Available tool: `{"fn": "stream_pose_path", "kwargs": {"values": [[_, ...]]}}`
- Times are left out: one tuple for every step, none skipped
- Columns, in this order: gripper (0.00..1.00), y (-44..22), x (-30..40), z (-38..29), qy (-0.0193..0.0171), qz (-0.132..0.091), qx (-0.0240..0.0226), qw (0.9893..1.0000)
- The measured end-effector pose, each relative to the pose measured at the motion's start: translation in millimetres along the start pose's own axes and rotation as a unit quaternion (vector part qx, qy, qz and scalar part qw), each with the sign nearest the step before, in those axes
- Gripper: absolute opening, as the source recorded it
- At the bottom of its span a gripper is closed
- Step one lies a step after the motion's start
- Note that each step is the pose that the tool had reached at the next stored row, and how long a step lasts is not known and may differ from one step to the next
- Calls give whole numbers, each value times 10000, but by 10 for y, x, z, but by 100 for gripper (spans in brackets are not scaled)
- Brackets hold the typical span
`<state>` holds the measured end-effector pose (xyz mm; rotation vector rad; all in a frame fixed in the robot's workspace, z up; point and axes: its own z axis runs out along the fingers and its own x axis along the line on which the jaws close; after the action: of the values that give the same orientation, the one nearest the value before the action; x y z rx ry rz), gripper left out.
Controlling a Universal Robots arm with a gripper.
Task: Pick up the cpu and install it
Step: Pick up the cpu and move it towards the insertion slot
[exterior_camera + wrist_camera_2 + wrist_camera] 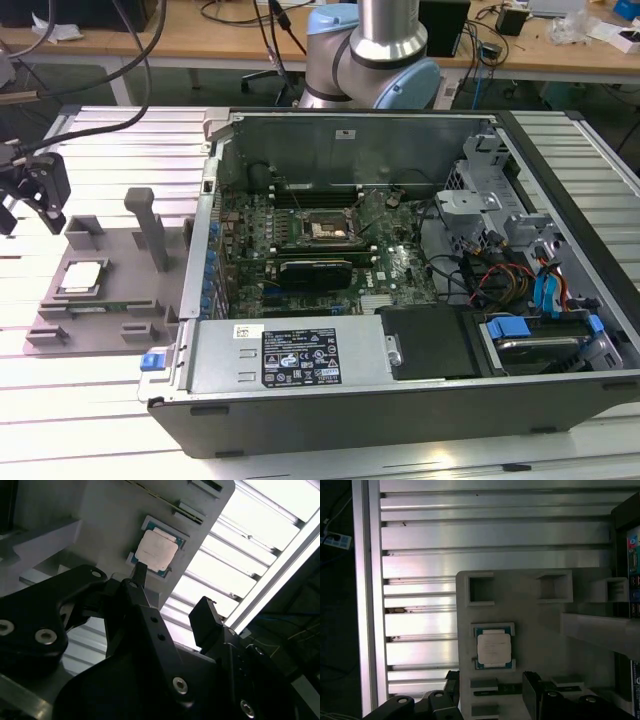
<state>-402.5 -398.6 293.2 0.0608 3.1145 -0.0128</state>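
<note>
Exterior view: raised, set back, angled down across the bench (100,420), the open computer case (300,410) and the grey tray (125,270).
First wrist view: straight down on the grey tray, near.
Second wrist view: oblique, close behind the end effector (172,587).
Shared by all views: grey tray, cpu (494,648).

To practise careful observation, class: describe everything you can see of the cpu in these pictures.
The cpu is a small, flat, square chip with a pale silvery metal top, and a bluish-green border shows around it. It lies flat, top side up, seated in a square recess of the grey plastic tray, which rests on the slatted metal table. Only the tray touches it. The gripper hangs apart from it, jaws open and holding nothing.
</note>
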Motion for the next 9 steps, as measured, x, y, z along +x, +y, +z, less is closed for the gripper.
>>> {"fn": "stream_pose_path", "kwargs": {"values": [[62, 1, -6, 4, -1, -1, 29, 10000], [62, 2, -14, 8, -3, -2, 62, 10000], [62, 3, -24, 12, -4, -3, 92, 10000], [62, 5, -39, 19, -5, -11, 116, 9999], [62, 6, -49, 26, -6, -50, 120, 9999], [62, 6, -52, 30, -7, -108, 118, 9999], [62, 6, -56, 34, -9, -186, 116, 9998], [62, 6, -61, 38, -10, -276, 114, 9996], [62, 6, -66, 39, -9, -307, 114, 9995]]}}
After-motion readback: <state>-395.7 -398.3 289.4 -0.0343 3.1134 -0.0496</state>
